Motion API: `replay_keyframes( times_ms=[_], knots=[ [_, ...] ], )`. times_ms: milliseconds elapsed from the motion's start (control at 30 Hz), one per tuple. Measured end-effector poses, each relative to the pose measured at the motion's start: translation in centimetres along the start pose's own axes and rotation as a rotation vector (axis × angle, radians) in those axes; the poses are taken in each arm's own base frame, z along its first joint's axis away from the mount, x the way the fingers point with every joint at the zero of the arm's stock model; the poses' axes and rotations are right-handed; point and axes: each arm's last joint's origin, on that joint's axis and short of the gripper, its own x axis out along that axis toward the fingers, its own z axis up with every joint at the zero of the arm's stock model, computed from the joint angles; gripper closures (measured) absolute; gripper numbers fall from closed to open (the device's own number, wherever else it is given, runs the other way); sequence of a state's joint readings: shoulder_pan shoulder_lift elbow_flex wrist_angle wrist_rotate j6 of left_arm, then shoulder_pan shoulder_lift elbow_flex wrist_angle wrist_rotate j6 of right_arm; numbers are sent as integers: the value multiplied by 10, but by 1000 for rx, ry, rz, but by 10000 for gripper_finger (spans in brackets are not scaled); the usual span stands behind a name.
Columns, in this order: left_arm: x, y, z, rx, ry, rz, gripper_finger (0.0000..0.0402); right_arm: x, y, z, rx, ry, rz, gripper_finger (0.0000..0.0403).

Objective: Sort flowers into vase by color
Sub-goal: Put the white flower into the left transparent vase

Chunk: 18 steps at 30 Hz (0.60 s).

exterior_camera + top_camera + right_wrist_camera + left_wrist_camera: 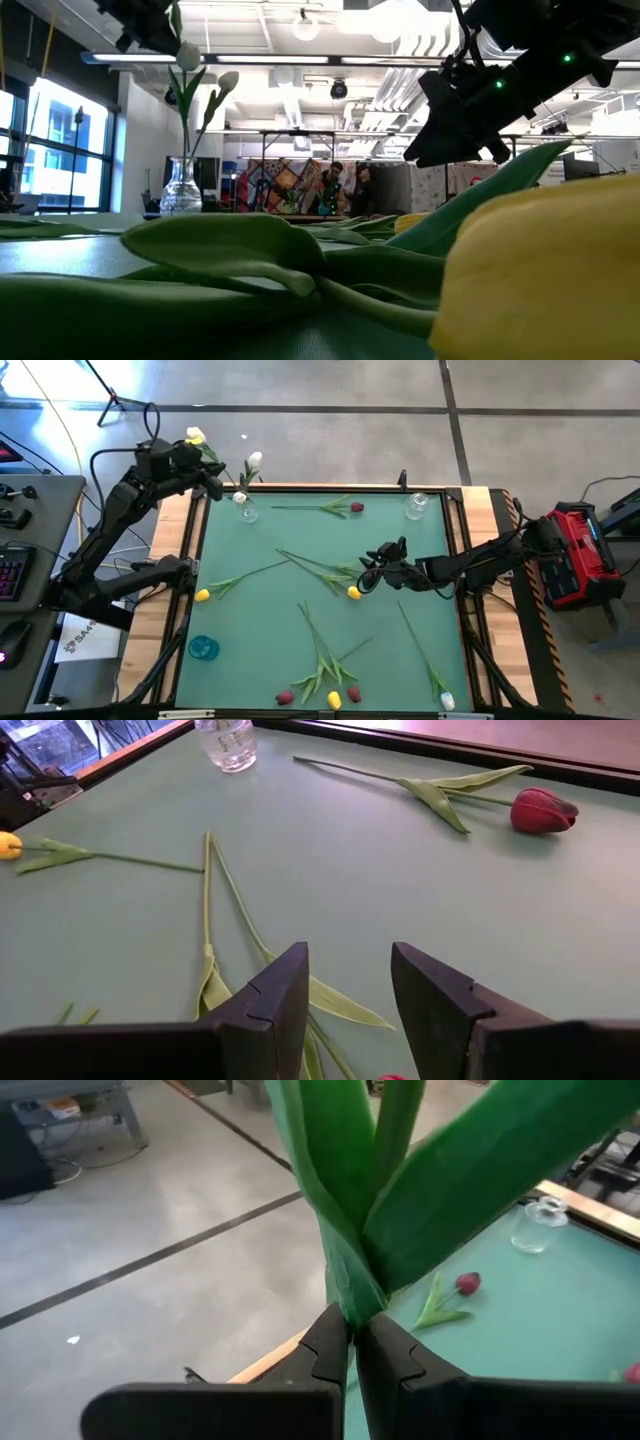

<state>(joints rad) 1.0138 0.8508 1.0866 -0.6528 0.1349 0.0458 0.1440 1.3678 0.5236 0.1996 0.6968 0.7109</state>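
We see the left hand (352, 1352) pinching a tulip's stem (345, 1270) at upper left above the bench (290, 530), the right hand (345, 985) open over scattered flowers (322, 660): light, limp, slippery things best gripped mid-stem.

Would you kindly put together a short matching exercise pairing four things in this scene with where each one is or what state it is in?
Things:
1. left gripper
2. right gripper
3. dark red tulip
4. blue dish

States or places:
A. open, low over the middle of the mat
B. near the mat's left front corner
C. shut on a green stem
D. lying near the far edge, between two glass vases

Pairs: 1-C, 2-A, 3-D, 4-B
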Motion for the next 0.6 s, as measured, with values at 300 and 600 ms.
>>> replay_keyframes(
  times_ms=[300,600],
  knots=[
    [2,0,-6,-10,72,-16,401,0,0,0,15,0,0,269],
    [20,2,-10,-19,155,-12,402,0,0,0,32,1,1,269]
  ],
)
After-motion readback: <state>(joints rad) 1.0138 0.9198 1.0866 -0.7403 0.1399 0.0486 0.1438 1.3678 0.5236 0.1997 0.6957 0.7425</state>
